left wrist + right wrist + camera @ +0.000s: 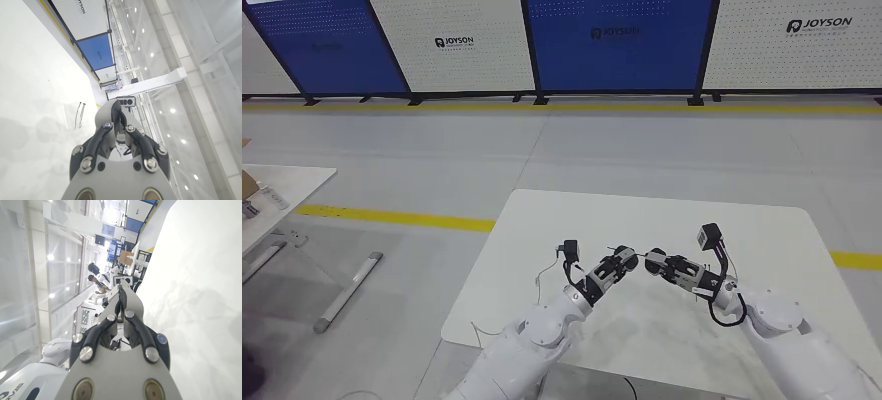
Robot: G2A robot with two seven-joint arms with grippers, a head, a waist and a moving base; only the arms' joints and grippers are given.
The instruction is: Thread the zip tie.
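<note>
From the top view we see the left end effector (625, 260) and right end effector (655, 262) tip to tip above the middle of the smooth white tabletop (722, 230). A thin dark zip tie (641, 255) seems to bridge them. The left wrist view adds two slim black spare zip ties (82, 113) lying side by side on the tabletop, and ribbed black fingers (115, 111) pressed together. The right wrist view likewise shows its fingers (122, 297) closed. Both seem to pinch the zip tie between them.
</note>
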